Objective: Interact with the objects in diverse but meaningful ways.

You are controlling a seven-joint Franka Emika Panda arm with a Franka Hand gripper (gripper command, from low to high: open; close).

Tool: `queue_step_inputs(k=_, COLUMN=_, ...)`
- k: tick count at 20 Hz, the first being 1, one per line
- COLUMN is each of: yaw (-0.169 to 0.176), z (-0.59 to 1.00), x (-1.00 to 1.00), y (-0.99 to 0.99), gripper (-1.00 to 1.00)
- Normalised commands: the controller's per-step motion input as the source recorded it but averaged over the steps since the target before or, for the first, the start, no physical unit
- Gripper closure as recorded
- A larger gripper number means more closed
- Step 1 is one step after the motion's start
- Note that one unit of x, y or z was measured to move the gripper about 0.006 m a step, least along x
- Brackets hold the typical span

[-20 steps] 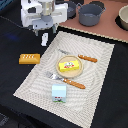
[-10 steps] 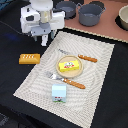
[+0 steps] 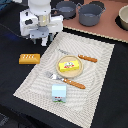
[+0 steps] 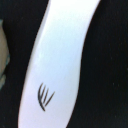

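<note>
White robot gripper (image 3: 44,40) shifted slightly toward exterior view's left, above black tabletop (image 3: 15,60), jaws wide open, orange rectangular block (image 3: 29,58) nearby, flat yellow packet (image 3: 69,64) on round plate (image 3: 70,73).

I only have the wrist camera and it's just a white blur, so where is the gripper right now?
Observer: The gripper hangs by the placemat's far corner, on the exterior view's left.
Operator: Where's the orange block?
Observer: The orange block lies on the black table, off the mat on the exterior view's left.
Operator: And the yellow packet?
Observer: The yellow packet lies on a round plate mid-mat, between the fork and the knife.
</note>
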Motion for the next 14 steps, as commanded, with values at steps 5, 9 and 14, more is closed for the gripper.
queue_step_inputs(k=5, yaw=0.0, z=-0.01, x=0.0, y=0.0, gripper=1.0)
queue_step_inputs(k=9, yaw=0.0, z=0.0, x=0.0, y=0.0, gripper=1.0)
queue_step_inputs(k=14, yaw=0.0, z=-0.06, x=0.0, y=0.0, gripper=1.0)
